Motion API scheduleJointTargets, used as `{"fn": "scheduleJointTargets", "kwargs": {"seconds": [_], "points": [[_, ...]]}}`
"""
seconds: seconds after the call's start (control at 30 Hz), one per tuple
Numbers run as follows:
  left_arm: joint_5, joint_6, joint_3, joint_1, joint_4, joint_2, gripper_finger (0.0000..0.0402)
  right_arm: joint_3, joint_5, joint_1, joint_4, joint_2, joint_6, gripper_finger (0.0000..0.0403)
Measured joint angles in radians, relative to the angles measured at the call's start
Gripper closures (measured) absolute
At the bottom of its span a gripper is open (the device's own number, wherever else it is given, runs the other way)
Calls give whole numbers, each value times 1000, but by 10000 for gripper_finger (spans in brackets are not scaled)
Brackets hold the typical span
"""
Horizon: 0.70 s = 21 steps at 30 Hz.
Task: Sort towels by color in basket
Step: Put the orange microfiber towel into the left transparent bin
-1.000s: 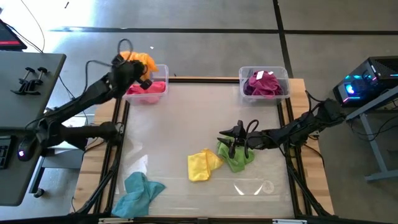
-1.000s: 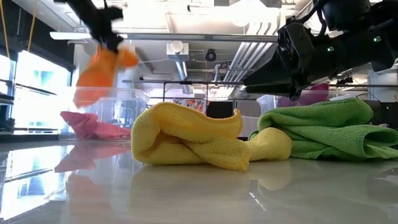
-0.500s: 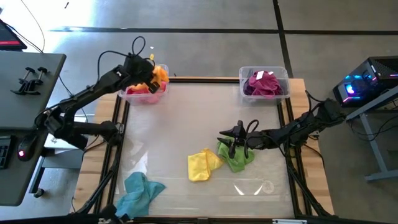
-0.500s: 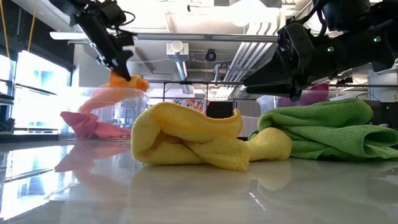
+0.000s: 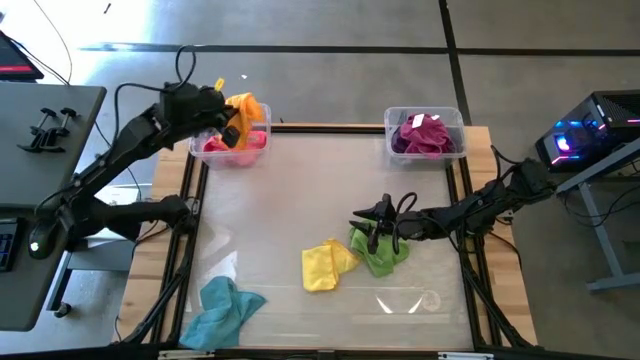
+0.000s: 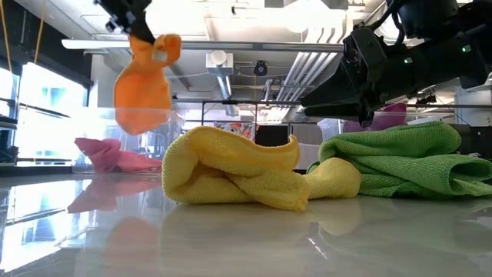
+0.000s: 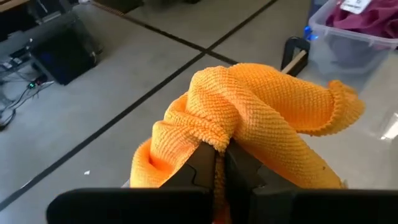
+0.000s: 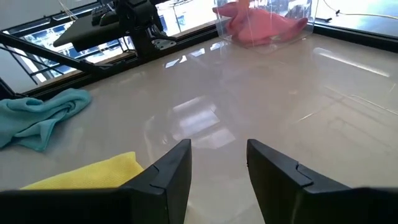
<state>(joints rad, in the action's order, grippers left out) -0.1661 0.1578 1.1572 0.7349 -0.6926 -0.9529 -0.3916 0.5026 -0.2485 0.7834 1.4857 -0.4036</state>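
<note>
My left gripper (image 5: 230, 125) is shut on the orange towel (image 5: 248, 106) and holds it above the clear left bin (image 5: 262, 112), where a pink towel (image 5: 232, 143) lies. In the low view the orange towel (image 6: 142, 85) hangs in the air. My right gripper (image 5: 376, 228) hovers open just above the far edge of the lime green towel (image 5: 382, 252), touching nothing. The yellow towel (image 5: 324, 266) lies beside it, bunched on the table, and the teal towel (image 5: 224, 306) lies near the front left corner. Magenta and purple towels (image 5: 424, 134) fill the right bin. My left gripper pinches a bunched fold of the orange towel (image 7: 214, 134) between its two shut fingers (image 7: 200, 163). The towel is lifted clear and hangs slack below the fingers (image 6: 137, 23), over the left bin.
The right bin (image 5: 455, 122) stands at the table's far right corner. Black rails (image 5: 190, 230) run along both table sides. The middle of the glossy table (image 5: 300, 190) is bare. A desk with clamps (image 5: 45, 130) stands off to the left.
My left gripper carried the orange towel toward the left bin, dipped it low over the bin half a second ago, then rose again with the towel still in its shut fingers. The towel now hangs higher. The right arm kept still.
</note>
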Motion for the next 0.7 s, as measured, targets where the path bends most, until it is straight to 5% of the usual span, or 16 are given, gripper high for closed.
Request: {"fn": "scheduleJointTargets", "kwargs": {"seconds": [0.43,0.7], "points": [[-67,-4,-152,64,108,-119,386,0,0,0,0,0,1,254],[-101,-8,-186,169,219,-257,300,0,0,0,-18,0,1,254]]}}
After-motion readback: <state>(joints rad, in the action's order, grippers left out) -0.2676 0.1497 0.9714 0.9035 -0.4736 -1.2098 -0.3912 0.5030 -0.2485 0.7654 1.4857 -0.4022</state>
